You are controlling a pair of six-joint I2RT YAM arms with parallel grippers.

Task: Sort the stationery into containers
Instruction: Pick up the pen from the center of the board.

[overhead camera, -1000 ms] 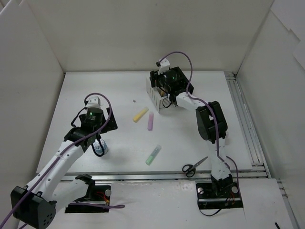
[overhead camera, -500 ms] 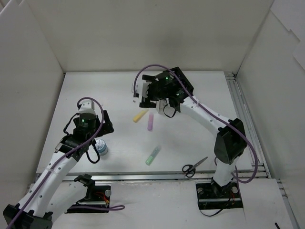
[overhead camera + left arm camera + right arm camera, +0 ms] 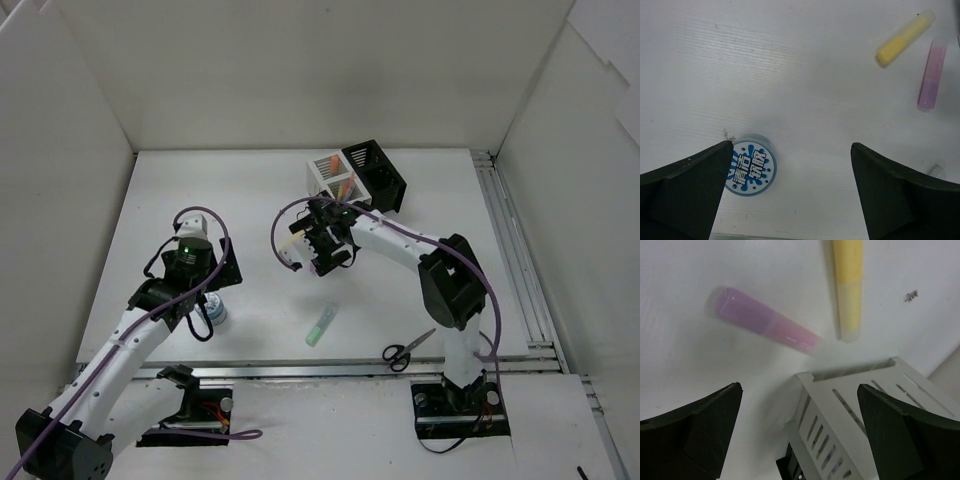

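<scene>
A round white jar with blue dots (image 3: pixel 749 165) stands on the table by the left fingertip of my open left gripper (image 3: pixel 791 145), which hovers over it (image 3: pixel 215 312). My right gripper (image 3: pixel 799 386) is open and empty, low over the table in front of the white container (image 3: pixel 865 410). The purple marker (image 3: pixel 765 322) and yellow marker (image 3: pixel 849 285) lie just beyond it. In the top view the right gripper (image 3: pixel 325 245) covers most of the purple marker. An orange marker (image 3: pixel 327 163) stands in the white container (image 3: pixel 330 178), which is joined to the black one (image 3: pixel 377 175).
A green marker (image 3: pixel 320 326) lies near the front middle of the table. Black-handled scissors (image 3: pixel 408 349) rest by the right arm's base. High white walls enclose the table, with a rail (image 3: pixel 505 250) along the right side.
The right arm swung from above the containers forward and left, down to the purple marker, and its jaws opened wide. The left arm shifted slightly near the jar.
</scene>
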